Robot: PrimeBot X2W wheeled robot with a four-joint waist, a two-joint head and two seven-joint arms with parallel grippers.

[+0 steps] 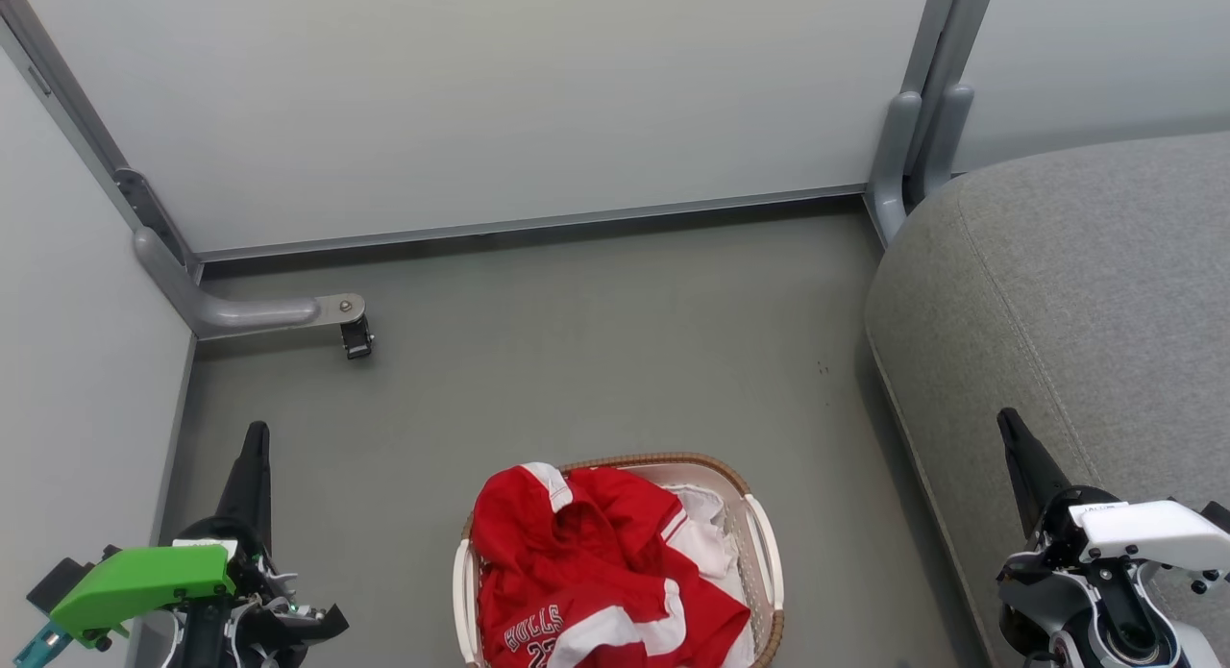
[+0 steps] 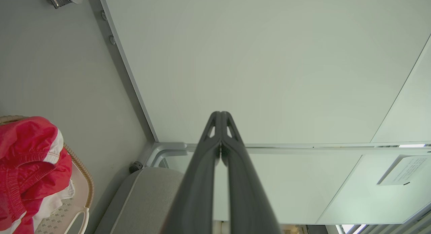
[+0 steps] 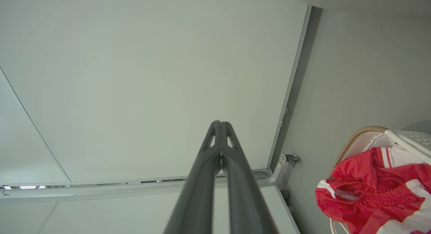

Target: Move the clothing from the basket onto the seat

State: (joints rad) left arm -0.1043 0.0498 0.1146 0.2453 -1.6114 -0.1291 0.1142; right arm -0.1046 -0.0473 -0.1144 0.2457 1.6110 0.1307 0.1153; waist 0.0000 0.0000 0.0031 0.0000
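Left tool [image 1: 257, 435] and right tool [image 1: 1009, 423], each pressed together and empty, flanked the basket [image 1: 663, 459] of clothing [image 1: 577, 562], probably staged for reaching. The seat [image 1: 1067, 284] lay alongside the right tool.

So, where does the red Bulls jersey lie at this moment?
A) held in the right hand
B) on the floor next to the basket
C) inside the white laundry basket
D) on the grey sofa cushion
C: the red Bulls jersey lies heaped inside the white laundry basket, apart from the grey sofa cushion.
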